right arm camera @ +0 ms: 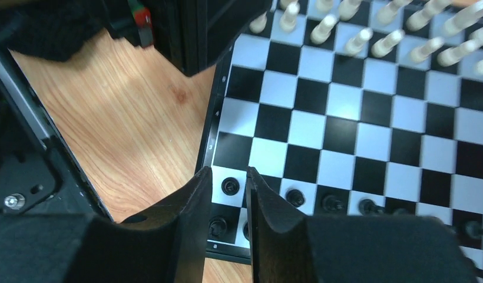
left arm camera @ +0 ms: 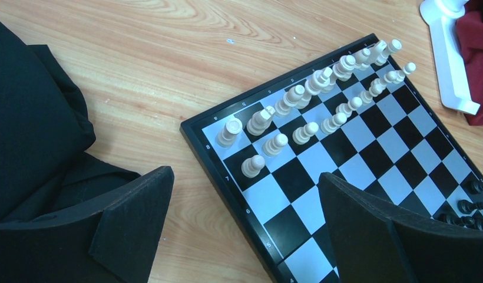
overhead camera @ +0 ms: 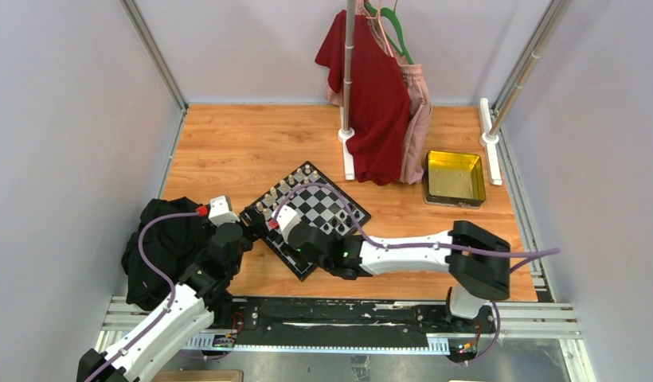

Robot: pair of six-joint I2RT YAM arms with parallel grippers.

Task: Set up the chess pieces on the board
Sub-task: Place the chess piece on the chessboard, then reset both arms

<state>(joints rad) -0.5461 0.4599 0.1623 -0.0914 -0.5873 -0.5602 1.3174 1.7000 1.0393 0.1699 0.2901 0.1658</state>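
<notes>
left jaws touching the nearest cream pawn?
Apart. Left wrist view: left jaws stand open, clear space shows between each one and the cream pawn.

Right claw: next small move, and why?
Probably lift the right claw straight up off the board's near corner. Its jaws stand apart with nothing gripped, and black pieces stand upright on the squares right beneath it, so a sideways move risks toppling them.

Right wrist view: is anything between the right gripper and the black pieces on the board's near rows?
Nothing visible. The right gripper hangs right at the near corner of the board, jaws slightly apart. Three black pieces show in the gap between them, and the neighbouring black pieces stand alongside.
</notes>
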